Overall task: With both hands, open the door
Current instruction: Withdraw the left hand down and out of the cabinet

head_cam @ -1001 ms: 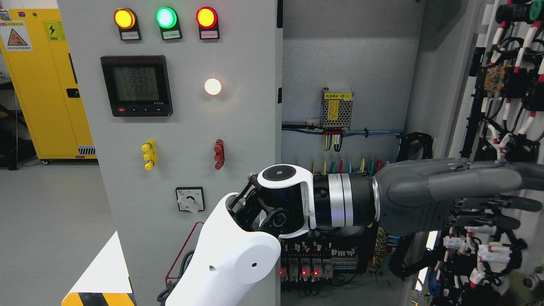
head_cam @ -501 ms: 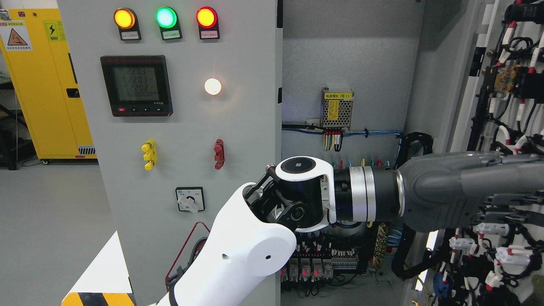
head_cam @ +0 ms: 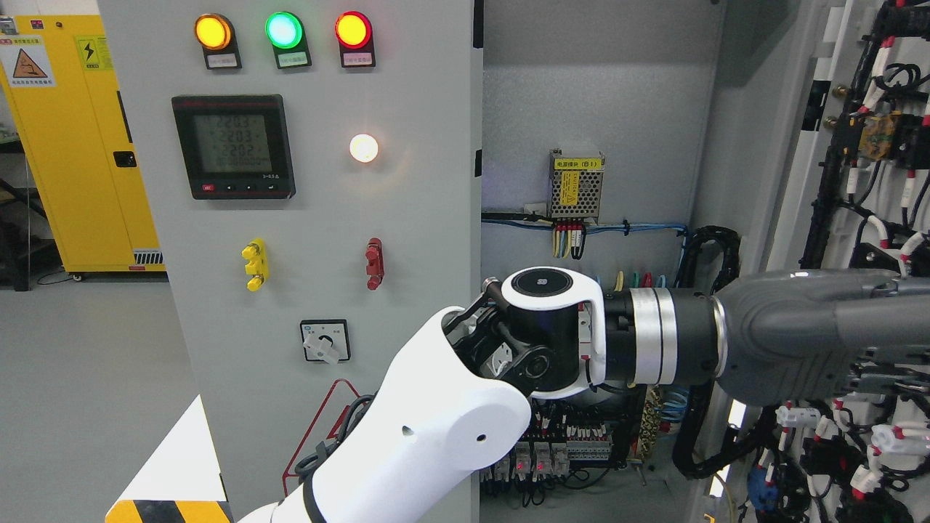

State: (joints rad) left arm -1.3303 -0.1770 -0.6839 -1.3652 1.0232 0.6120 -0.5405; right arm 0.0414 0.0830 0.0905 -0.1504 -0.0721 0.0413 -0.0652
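Observation:
My left arm comes in from the lower left and reaches across the open cabinet to the right door. That door stands swung open, its inner face covered in black wiring with red-and-white tags. My grey left hand lies flat against this inner face with its fingers stretched out straight and holding nothing; the fingertips run off the right edge. The left door is closed, with three indicator lamps, a meter and a rotary switch. No right hand shows.
Inside the cabinet hang a small power supply, coloured wires and a row of relays with red lights. A yellow cabinet stands at the far left on the grey floor.
My left arm has moved steadily to the right with the hand flat on the right door. The door has swung further open, and its wiring has shifted toward the right edge.

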